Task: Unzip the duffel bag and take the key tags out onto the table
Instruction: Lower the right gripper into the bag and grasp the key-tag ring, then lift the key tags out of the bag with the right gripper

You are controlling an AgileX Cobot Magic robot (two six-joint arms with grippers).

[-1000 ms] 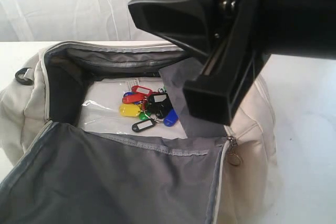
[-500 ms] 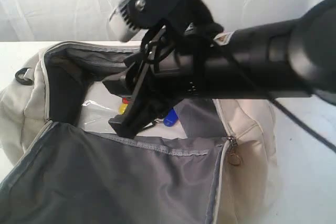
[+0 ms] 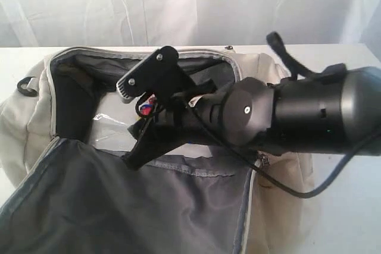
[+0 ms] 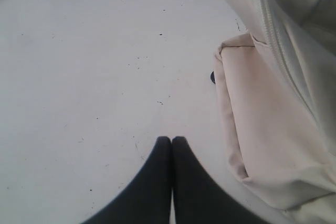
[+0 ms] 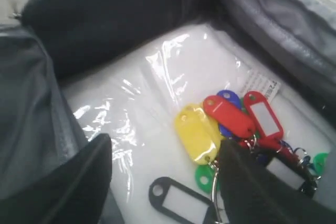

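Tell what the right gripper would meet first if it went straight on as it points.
Probably the key tags, lying just ahead of the right gripper in the bag; depth is unclear.

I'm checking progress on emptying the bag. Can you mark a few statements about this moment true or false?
1. The cream fabric duffel bag is unzipped and gaping. True.
2. The left gripper is shut over the white table, beside the bag. True.
3. The bunch of coloured plastic key tags lies on the table. False: it lies inside the bag.
4. The right gripper is clamped on the tags. False: its jaws stand open inside the bag, right at the tags.
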